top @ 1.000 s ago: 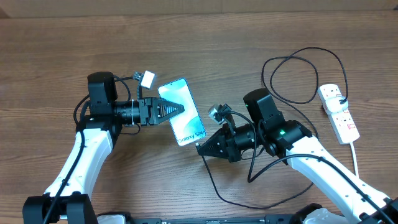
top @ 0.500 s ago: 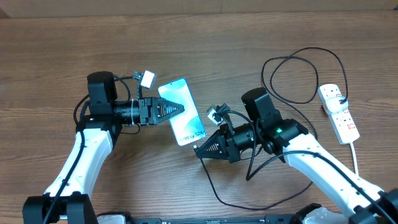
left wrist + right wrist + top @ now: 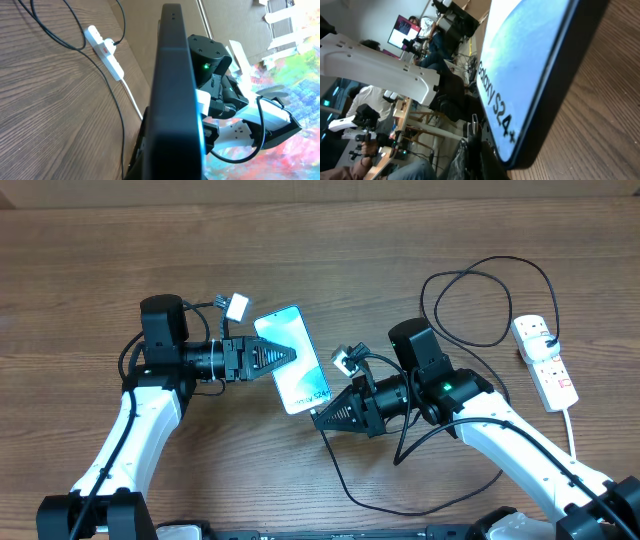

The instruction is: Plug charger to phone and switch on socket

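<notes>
Noted left claw clamped on one long edge of phone, holding it tilted over the surface, screen facing up. Found right claw closed tight just beside the phone's "Galaxy S24+" end, pinching charger near its free end; could not make out connector tip. Traced charger looping back to socket, well apart at far right

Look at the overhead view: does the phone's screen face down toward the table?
No, the phone has its light blue screen and printed lettering facing up.
</notes>
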